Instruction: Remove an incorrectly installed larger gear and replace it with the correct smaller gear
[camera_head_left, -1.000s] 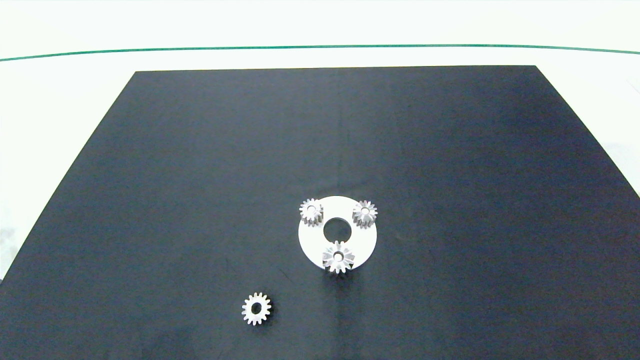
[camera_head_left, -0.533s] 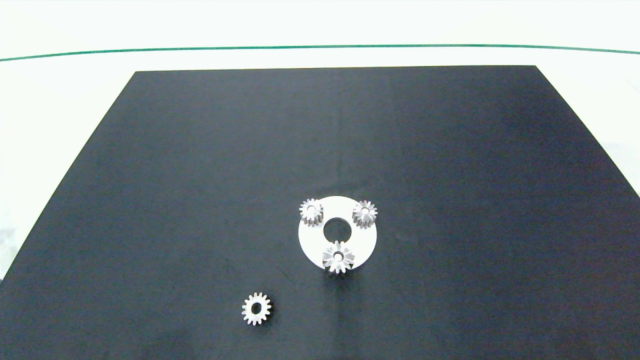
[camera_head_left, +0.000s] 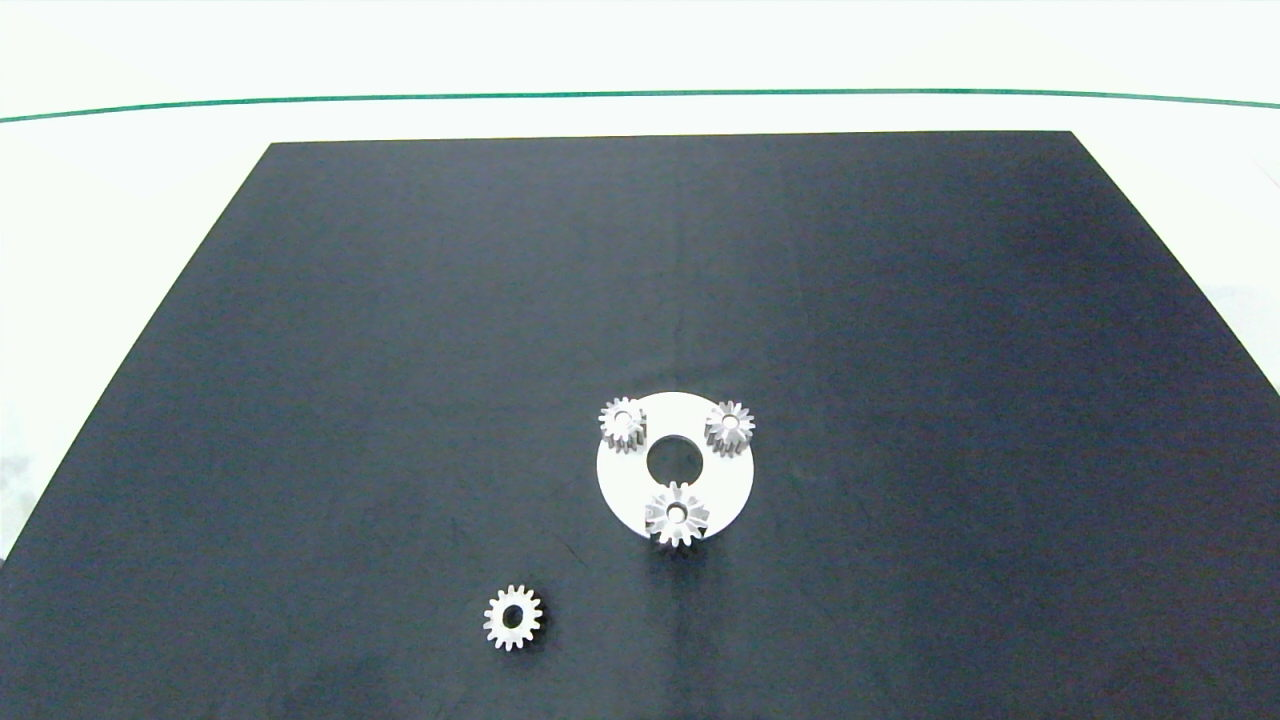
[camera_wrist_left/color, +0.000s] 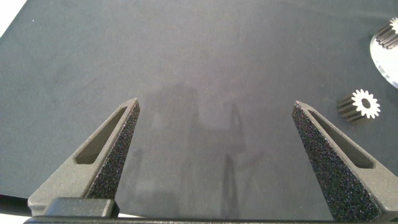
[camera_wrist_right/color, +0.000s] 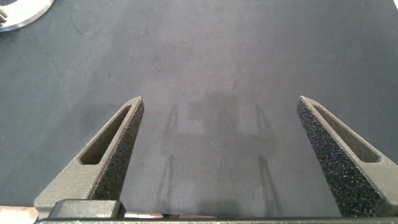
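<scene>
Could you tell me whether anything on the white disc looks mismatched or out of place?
Yes. On the white disc, the near gear, the larger gear, is wider and longer-toothed than the two far ones. The smaller gear lies loose on the black mat.

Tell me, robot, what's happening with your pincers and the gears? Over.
Left pincer open, empty, above the mat. Right pincer open, empty. Larger gear on the white disc, smaller gear loose on the mat. Nothing in the way.
</scene>
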